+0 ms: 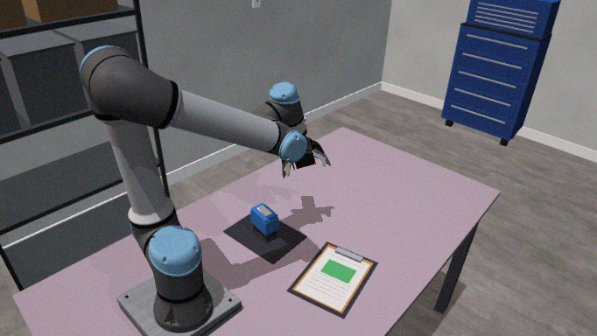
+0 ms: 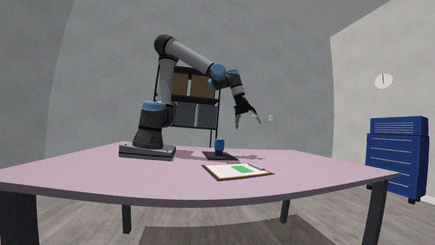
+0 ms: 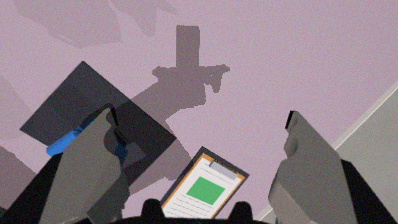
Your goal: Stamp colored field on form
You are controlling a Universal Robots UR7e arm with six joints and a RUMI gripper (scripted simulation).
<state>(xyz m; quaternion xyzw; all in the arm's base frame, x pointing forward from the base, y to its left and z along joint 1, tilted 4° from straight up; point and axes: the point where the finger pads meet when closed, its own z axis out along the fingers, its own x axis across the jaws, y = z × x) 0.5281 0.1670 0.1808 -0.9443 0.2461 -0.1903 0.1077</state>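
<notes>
- Overhead, I see my gripper (image 1: 306, 163) spread wide and empty, high above the table (image 1: 394, 192); the blue stamp (image 1: 264, 219) stands upright on its dark mat (image 1: 280, 245), beside the clipboard form (image 1: 333, 280).
- Sideways, the gripper (image 2: 248, 120) hangs well above the stamp (image 2: 219, 144), presumably leaving room to descend.
- Wrist-on, one finger (image 3: 90, 160) partly hides the stamp (image 3: 62, 145); the green field (image 3: 205, 190) lies near.

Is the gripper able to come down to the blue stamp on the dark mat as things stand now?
Probably yes. The gripper hangs above the table with its jaws wide open and empty. The blue stamp stands upright on the mat, and nothing stands over or beside it; the clipboard lies apart.
</notes>
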